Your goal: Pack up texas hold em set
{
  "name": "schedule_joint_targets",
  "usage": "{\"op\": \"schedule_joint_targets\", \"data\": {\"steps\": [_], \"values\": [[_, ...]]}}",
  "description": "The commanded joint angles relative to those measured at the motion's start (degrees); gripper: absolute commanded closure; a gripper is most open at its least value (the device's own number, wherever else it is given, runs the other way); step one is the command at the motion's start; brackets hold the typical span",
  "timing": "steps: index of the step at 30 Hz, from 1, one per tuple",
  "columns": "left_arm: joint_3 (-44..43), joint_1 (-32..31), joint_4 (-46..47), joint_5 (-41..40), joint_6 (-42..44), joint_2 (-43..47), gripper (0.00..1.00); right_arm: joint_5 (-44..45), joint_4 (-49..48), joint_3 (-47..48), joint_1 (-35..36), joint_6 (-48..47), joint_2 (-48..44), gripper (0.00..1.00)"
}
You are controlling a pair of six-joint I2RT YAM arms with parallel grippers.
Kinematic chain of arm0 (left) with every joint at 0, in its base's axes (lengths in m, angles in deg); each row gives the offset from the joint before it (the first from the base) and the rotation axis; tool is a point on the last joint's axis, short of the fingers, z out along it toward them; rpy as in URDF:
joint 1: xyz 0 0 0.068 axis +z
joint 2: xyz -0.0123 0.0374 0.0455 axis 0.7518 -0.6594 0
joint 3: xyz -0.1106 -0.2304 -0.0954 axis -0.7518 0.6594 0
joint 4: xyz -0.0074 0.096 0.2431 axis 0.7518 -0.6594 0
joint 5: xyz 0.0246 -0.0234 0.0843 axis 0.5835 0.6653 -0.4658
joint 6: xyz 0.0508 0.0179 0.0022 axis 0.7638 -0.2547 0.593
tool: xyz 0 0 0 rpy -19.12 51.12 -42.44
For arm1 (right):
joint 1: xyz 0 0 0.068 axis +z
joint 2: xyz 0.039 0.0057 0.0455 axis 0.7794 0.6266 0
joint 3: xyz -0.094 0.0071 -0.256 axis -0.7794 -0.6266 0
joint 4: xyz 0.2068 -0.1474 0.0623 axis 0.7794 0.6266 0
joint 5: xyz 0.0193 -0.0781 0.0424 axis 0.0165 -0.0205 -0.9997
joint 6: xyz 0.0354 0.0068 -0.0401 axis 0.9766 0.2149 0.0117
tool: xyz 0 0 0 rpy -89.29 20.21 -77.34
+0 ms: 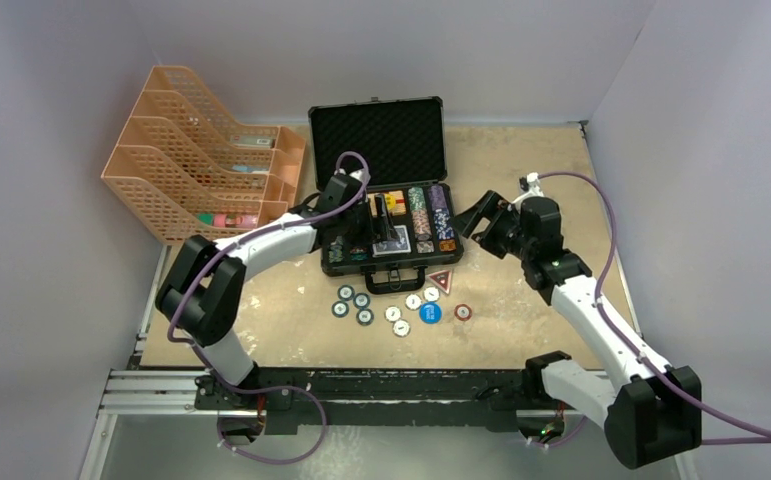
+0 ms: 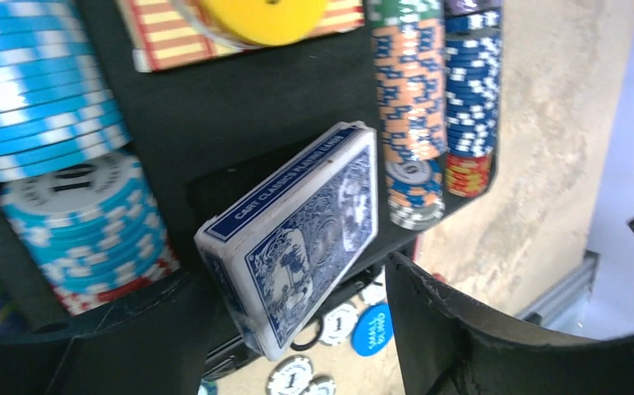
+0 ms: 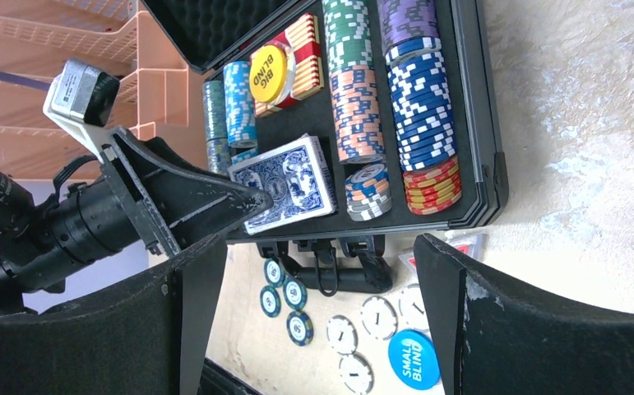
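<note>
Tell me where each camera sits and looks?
Top camera: high behind the arms, looking down at the open black foam-lined case; both arms, left claw and right claw show.
Left wrist: on the left arm, close above the tilted blue-and-white card deck; its black fingers show.
Right wrist: on the right arm, facing the case from its side; its fingers and the left claw show.
Shared: both wrist views see the deck and round blue disc.

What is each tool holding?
Nothing, it seems. The right tool is open and empty; the left tool is open around the card deck, which leans in the case.
</note>
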Motion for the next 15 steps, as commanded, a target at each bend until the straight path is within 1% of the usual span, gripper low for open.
{"op": "schedule_joint_targets", "data": {"steps": [1, 4, 7, 11, 15], "values": [[-2.9, 0.5, -4.1, -9.4, 2.4, 3.9, 0.29, -1.5, -3.1, 0.0, -0.1, 0.5, 0.5, 0.13], [-4.1, 0.5, -7.4, -13.8, 3.2, 4.6, 0.29, -1.4, -3.1, -0.2, -0.1, 0.4, 0.5, 0.14], [-4.4, 0.5, -8.8, -16.0, 3.6, 5.3, 0.29, -1.3, -2.8, -0.3, -0.1, 0.4, 0.5, 0.14], [-4.4, 0.6, -8.8, -15.2, 3.5, 5.1, 0.41, -1.2, -2.7, -0.7, -0.1, 0.4, 0.6, 0.14], [-4.4, 0.6, -8.7, -14.0, 3.1, 3.2, 0.48, -1.2, -2.5, -0.8, -0.1, 0.3, 0.9, 0.14]]}}
